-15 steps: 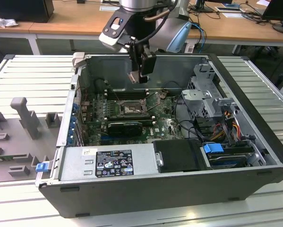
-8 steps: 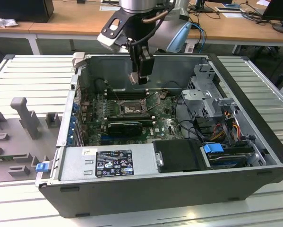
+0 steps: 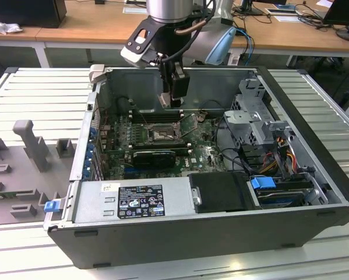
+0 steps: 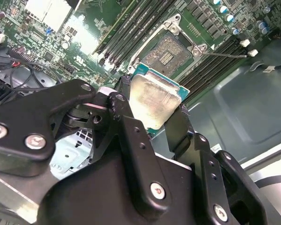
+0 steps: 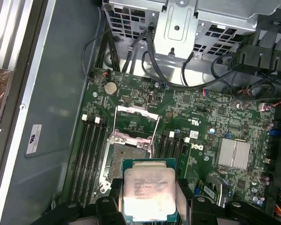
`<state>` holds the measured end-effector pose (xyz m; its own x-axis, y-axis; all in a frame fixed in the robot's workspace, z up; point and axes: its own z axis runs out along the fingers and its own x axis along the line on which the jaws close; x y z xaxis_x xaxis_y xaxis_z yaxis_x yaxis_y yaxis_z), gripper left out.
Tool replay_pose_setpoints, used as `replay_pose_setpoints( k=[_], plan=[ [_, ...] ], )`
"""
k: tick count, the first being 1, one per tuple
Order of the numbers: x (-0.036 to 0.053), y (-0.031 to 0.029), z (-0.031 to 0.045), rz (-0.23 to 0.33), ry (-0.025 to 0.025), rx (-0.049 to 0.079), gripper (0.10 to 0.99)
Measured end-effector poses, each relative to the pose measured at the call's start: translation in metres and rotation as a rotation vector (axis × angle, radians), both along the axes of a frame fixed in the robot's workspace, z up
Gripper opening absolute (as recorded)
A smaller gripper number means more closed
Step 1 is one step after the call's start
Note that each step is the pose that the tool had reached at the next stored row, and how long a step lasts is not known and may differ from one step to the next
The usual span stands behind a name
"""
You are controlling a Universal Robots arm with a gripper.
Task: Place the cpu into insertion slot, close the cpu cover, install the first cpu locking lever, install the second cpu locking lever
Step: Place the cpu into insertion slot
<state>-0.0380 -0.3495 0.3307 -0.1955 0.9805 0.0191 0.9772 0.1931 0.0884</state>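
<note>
The gripper (image 4: 151, 108) is closed on the cpu (image 4: 154, 96), clamping opposite edges between its jaws; the cpu is held above the uncovered insertion slot (image 4: 170, 52), clear of it

Computer lab: desks (image 3: 75, 30), opened computer case (image 3: 191, 239)

Bright even light w/ glare on cpu (image 4: 154, 98), board (image 4: 79, 35) patch
</note>
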Motion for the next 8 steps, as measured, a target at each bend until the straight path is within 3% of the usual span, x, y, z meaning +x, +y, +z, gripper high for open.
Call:
replay_pose_setpoints(
  k=[8],
  plan=[
    [0.0, 0.0, -0.0054, 0.0, -0.0001, 0.0, 0.533]
  ],
)
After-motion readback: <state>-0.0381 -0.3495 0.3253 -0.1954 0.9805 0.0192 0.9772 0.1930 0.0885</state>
